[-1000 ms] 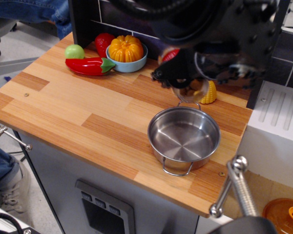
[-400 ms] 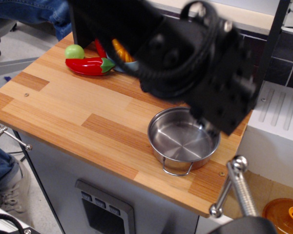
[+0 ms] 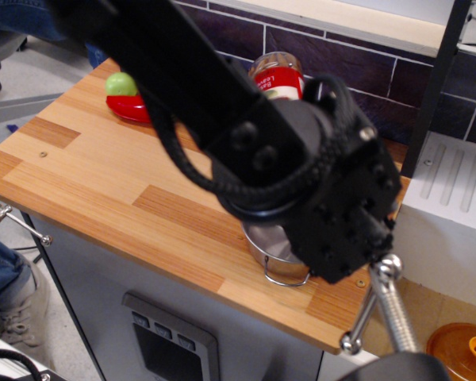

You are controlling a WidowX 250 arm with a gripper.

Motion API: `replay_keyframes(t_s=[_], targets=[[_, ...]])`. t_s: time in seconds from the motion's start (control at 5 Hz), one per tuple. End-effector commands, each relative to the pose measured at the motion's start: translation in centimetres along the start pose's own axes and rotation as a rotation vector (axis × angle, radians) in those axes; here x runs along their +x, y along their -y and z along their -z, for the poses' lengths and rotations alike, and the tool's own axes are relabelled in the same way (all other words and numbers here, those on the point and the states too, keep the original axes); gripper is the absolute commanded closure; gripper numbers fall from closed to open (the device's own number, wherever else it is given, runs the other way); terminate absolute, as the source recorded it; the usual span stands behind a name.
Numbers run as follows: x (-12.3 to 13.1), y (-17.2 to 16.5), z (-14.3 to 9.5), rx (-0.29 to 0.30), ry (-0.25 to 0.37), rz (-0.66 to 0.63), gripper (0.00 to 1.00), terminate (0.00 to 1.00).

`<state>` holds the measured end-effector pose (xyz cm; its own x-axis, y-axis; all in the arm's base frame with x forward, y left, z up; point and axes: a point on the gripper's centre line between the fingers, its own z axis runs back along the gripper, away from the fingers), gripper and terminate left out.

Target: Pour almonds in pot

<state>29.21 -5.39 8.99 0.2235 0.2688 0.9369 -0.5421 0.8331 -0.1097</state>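
Note:
The bay leaves' clear jar [image 3: 277, 75] with its red label shows upright at the back of the counter, just above my arm; its base is hidden, so I cannot tell whether it stands there or is held. The steel pot [image 3: 276, 255] is almost wholly covered by my black arm; only a strip of its front wall and one wire handle [image 3: 286, 279] show. My gripper's black body [image 3: 333, 210] fills the middle of the view over the pot. Its fingers are hidden, so I cannot tell if they are open or shut.
A green apple toy [image 3: 121, 83] and a bit of the red pepper toy [image 3: 130, 109] lie at the back left. The wooden counter [image 3: 87, 171] ends at the front and right. A white appliance [image 3: 452, 198] stands right; a metal lever [image 3: 385, 305] and an orange lid [image 3: 464, 349] are bottom right.
My arm has swung forward and down across the view, now hiding the pot, the blue bowl and the corn toy. The jar now shows upright at the back above the arm.

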Motion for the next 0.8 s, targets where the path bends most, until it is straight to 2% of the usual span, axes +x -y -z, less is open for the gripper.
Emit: replay_keyframes(t_s=[0.0, 0.4, 0.6], targets=[[0.6, 0.1, 0.8, -0.014, 0.082, -0.054, 1.0, 0.0], [0.4, 1.0, 0.5, -0.002, 0.099, -0.088, 1.0, 0.0], [0.7, 1.1, 1.0, -0.003, 0.142, -0.096, 1.0, 1.0]])
